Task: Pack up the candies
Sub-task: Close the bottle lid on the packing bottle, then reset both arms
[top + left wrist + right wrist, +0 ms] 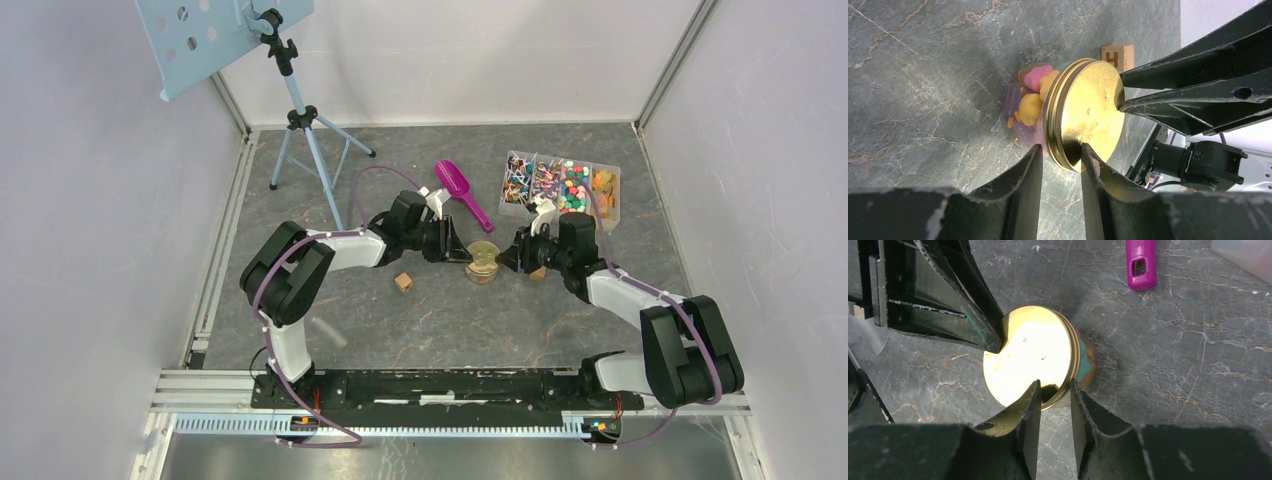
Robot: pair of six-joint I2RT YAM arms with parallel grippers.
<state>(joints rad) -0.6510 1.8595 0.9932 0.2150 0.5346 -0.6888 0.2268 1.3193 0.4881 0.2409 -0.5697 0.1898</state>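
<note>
Nearer your arm bases than the jar, a wooden cube lay loose on the desk, apart from it. Just beyond it the jar stood upright, its long axis vertical and its gold lid already on. Candies showed through the glass below the lid.

The jar sat directly between your two tools. The left tool reached it from the left and the right tool from the right, and neither arm was the nearer. The left tool's gap was narrow and straddled the lid's rim; I could not tell whether it bore on that rim. The right tool was part open with its tips at the opposite rim, and a grip was not confirmed. A second cube lay close by the jar on the right tool's side.

Judgement: any turn of the lid must go about that vertical axis, with one tool steadying.

Farther back lay the purple scoop, its handle toward the jar. To the right of it was the compartment tray, holding more candies well apart from the jar.
</note>
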